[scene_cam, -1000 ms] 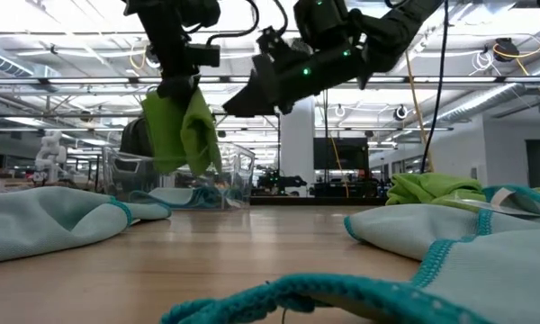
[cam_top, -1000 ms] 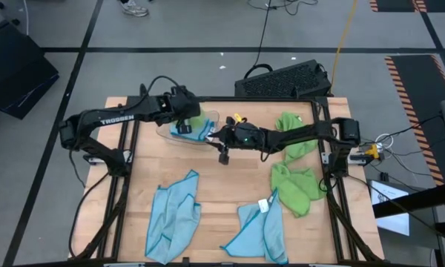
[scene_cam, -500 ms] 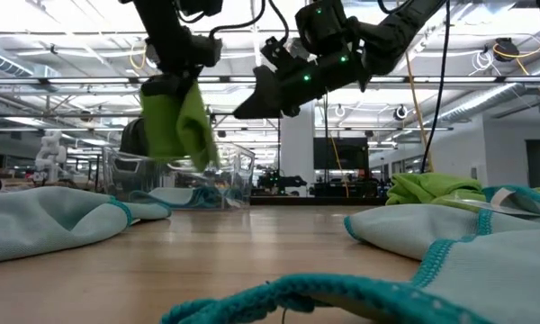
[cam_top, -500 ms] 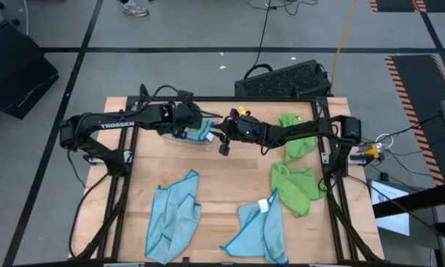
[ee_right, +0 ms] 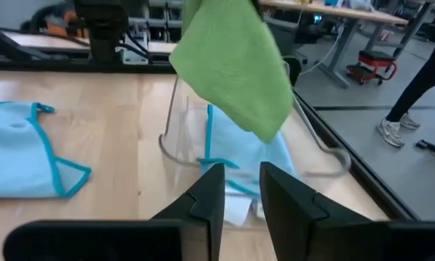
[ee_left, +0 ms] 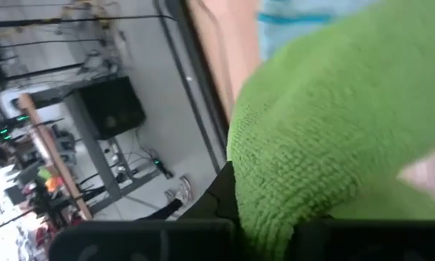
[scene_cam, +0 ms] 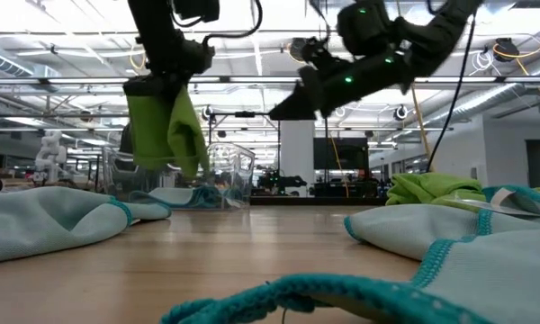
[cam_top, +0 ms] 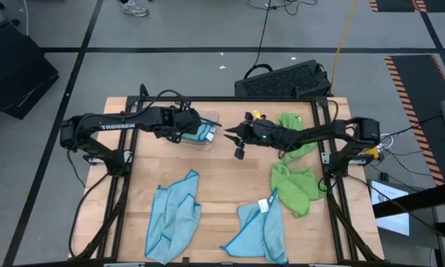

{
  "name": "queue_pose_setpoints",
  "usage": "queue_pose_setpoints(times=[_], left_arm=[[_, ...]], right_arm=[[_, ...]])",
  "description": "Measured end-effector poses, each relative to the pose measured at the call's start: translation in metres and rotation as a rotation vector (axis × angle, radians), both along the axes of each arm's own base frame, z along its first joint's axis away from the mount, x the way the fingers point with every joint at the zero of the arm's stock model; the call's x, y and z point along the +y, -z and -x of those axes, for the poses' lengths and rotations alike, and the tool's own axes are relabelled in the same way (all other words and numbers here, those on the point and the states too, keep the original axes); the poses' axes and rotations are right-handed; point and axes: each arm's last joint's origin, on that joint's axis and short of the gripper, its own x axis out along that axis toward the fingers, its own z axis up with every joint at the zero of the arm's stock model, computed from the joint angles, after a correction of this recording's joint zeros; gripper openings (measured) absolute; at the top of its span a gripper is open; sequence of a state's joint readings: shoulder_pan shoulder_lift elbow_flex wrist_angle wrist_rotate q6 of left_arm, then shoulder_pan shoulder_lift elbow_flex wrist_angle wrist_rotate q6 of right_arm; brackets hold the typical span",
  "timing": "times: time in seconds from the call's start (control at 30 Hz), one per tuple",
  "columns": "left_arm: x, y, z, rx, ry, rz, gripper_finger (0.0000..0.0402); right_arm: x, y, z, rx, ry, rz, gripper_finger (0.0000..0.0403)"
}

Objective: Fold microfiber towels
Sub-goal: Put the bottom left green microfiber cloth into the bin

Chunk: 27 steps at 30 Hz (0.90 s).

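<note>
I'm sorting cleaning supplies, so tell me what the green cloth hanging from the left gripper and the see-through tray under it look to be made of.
The green cloth looks like soft microfiber: a matte, fuzzy nap shows up close and it drapes limply. The tray looks like thin clear plastic, probably rigid: glossy, with the table visible through its wall.

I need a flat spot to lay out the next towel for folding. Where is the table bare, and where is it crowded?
Bare wood lies mid-table, between the clear plastic tray at the back and the two light blue microfiber towels at the front. The left edge strip is also free. The right side is crowded with lime green towels, and the left gripper holds a green towel over the tray.
</note>
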<state>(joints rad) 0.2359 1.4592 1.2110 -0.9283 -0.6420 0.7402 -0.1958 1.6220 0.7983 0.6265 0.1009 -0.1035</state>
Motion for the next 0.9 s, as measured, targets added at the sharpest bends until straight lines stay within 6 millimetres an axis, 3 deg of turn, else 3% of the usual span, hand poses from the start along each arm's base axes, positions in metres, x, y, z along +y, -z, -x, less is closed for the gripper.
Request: queue_pose_setpoints(times=[0.17, 0.33, 0.43, 0.6, 0.9], left_arm=[[-0.001, 0.003, 0.007, 0.068, -0.013, 0.033, 0.0007], [0.000, 0.002, 0.008, 0.072, -0.053, -0.030, 0.0004], [0.001, 0.001, 0.008, 0.059, -0.088, -0.059, 0.0008], [-0.007, 0.000, 0.006, 0.033, -0.119, -0.137, 0.0004], [-0.029, -0.003, -0.006, -0.135, -0.125, -0.157, 0.0005]], right_arm=[[0.009, 0.009, 0.024, -0.028, -0.012, 0.000, 0.0079], [0.013, 0.014, 0.035, -0.006, -0.022, 0.013, 0.0079], [0.013, 0.014, 0.035, -0.026, -0.013, -0.013, 0.0079], [0.012, 0.001, 0.032, -0.200, 0.044, -0.115, 0.0079], [0.019, -0.019, 0.019, -0.273, 0.025, -0.074, 0.0086]])
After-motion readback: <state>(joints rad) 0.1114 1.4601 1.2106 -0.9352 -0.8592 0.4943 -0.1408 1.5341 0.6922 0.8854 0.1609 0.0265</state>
